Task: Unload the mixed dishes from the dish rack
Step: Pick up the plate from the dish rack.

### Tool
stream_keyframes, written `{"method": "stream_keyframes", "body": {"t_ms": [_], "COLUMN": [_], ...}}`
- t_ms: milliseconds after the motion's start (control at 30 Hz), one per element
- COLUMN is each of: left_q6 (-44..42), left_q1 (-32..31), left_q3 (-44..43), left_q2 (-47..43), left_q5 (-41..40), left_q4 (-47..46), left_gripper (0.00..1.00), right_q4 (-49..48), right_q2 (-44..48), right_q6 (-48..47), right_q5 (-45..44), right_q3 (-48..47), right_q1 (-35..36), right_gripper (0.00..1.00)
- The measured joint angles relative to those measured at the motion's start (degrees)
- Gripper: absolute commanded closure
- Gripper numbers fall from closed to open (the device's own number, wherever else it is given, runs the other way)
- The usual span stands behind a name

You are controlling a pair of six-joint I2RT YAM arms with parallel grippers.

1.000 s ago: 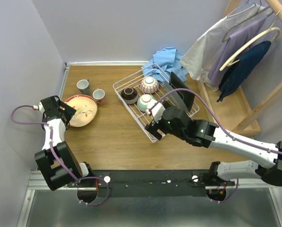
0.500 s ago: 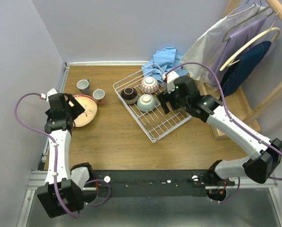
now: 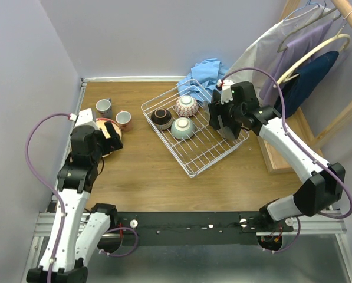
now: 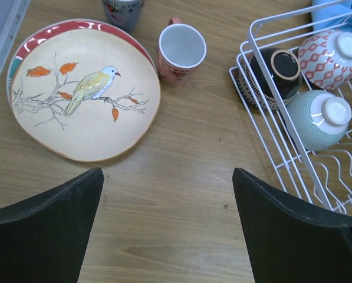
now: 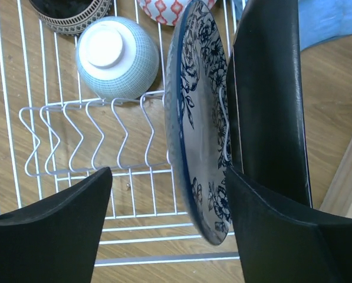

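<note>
The right gripper (image 5: 167, 177) has swung over the dish rack (image 3: 166, 141), jaws wide astride a standing plate (image 5: 199, 118); that one looks next. The left gripper (image 4: 167, 177) is rising away from the bird plate, jaws wide

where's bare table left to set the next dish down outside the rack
Widest bare patch: the table between the dish rack and the table's near edge. Narrower: between the bird plate and the rack. Crowded: the far left by the cups, and behind the rack, where blue cloth lies at its corner.
</note>
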State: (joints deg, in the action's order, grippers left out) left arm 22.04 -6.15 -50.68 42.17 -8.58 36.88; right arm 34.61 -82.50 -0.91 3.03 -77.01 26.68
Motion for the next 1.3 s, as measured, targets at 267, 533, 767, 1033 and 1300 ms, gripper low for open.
{"method": "stream_keyframes", "body": {"t_ms": [267, 533, 767, 1033, 1300], "left_q6": [1.90, 4.98, 5.68, 5.64, 5.64], "left_q1": [-0.09, -0.33, -1.31, -2.54, -3.32], "left_q3": [0.24, 1.68, 1.77, 1.77, 1.77], "left_q2": [-10.27, -11.10, -10.58, -9.51, -8.24], "left_q5": [-1.31, -0.92, -0.46, 0.48, 1.60], "left_q4": [2.97, 3.65, 4.52, 4.63, 4.48], "left_gripper": [0.01, 0.01, 0.01, 0.01, 0.01], "right_q4": [0.00, -0.28, -0.42, 1.11, 4.59], "right_q2": [-3.48, -6.47, -6.80, -6.80, -6.75], "right_q6": [-0.24, -0.72, -3.21, -5.18, -6.01], "right_q5": [7.41, 12.31, 13.11, 13.49, 14.23], "right_q3": [-0.42, -0.94, -1.25, -2.64, -5.11], "right_q1": [-3.74, -5.14, -6.23, -6.45, -6.86], "right_gripper": [0.42, 0.65, 0.90, 0.99, 0.99]}}
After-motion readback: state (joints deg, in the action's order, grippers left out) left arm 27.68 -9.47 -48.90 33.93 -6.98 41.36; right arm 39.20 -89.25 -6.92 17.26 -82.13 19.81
